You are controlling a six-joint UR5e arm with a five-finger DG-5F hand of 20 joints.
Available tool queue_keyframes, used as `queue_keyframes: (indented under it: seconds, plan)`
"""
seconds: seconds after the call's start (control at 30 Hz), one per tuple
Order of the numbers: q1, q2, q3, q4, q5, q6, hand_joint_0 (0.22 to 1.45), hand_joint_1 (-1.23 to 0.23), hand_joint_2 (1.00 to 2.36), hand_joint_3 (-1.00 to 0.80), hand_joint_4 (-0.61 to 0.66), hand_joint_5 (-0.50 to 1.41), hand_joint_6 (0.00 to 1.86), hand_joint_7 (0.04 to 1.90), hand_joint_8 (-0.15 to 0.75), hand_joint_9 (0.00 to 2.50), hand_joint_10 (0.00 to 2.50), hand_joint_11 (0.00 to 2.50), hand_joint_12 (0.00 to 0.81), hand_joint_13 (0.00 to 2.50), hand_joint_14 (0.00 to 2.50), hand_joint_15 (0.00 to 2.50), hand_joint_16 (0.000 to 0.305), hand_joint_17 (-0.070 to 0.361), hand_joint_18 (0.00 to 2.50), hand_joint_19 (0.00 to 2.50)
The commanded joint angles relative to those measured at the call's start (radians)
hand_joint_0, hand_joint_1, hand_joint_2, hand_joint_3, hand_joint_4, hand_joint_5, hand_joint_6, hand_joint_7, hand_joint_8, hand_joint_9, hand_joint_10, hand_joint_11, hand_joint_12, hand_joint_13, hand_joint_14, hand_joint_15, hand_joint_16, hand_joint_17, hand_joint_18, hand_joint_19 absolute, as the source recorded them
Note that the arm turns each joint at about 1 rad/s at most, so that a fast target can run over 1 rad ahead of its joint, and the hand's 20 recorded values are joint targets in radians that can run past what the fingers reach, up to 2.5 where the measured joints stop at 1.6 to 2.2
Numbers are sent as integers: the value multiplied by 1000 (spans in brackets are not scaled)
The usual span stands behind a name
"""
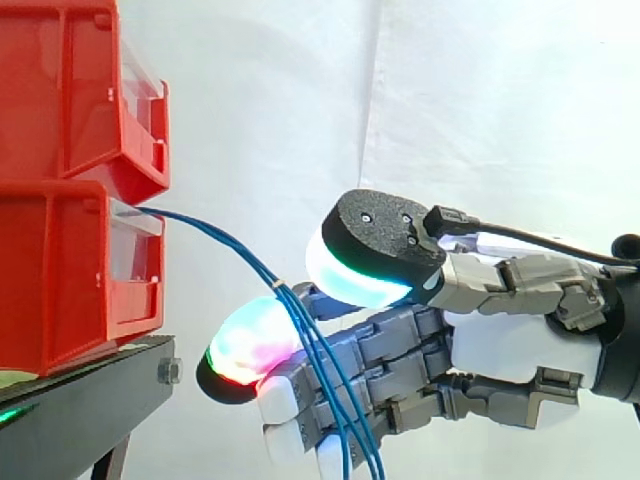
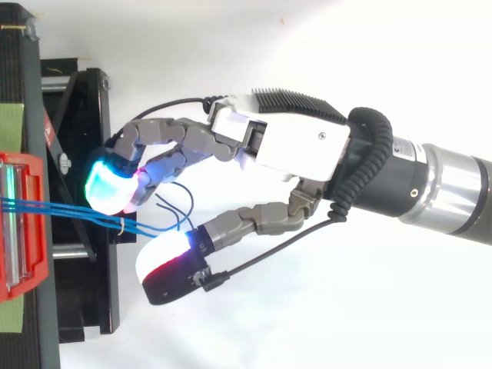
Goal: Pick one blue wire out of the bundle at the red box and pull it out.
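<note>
Stacked red plastic bins (image 1: 60, 280) on a black metal stand (image 1: 90, 400), white curtain (image 1: 260, 120) behind

Bundle of thin blue wires (image 1: 215, 240) leaves the front of the lower bin, runs out and slightly down to a small pale tie (image 1: 279, 287), then hangs loose across the fingers and off the bottom of the side view

Robot hand (image 2: 292, 142) reaches in from the right and stops short of the bin. Fingers are loosely bent and the thumb is held apart from them, so the hand is spread, not pinching. The wires pass through the gap between the black-backed thumb pad (image 1: 360, 270) and the red-green glowing finger pad (image 1: 250, 345)

Progress, as I judge it:
- Done: the hand brackets the bundle just past the tie
- Left: no single wire separated, none gripped, bundle still seated in the bin
- Singling out, pinch and pull all remain
</note>
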Motion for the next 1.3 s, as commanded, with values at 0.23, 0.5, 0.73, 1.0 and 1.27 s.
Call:
queue_keyframes:
  seconds: [0.23,0.5,0.73,1.0,1.27]
  plan:
    - [-3,0,14,-2,-2,0,607,-731,1010,-369,278,-145,660,1097,366,707,13,529,449,747,14,480,64,143,731,592]
    - [-3,2,18,0,-17,-3,609,-734,1010,-370,276,-153,691,1048,368,786,17,742,452,776,15,522,64,143,734,590]
    - [-3,2,20,-3,-17,-3,597,-741,1008,-396,282,-156,689,1035,377,838,18,913,454,792,17,544,64,144,737,599]
    - [-3,0,18,-3,-17,-6,597,-745,1008,-395,275,-157,725,1009,382,876,17,958,453,808,17,554,64,144,748,600]
    - [-3,0,18,-3,-17,-9,599,-747,1010,-365,275,-164,760,995,383,890,17,956,454,831,17,557,63,143,767,599]
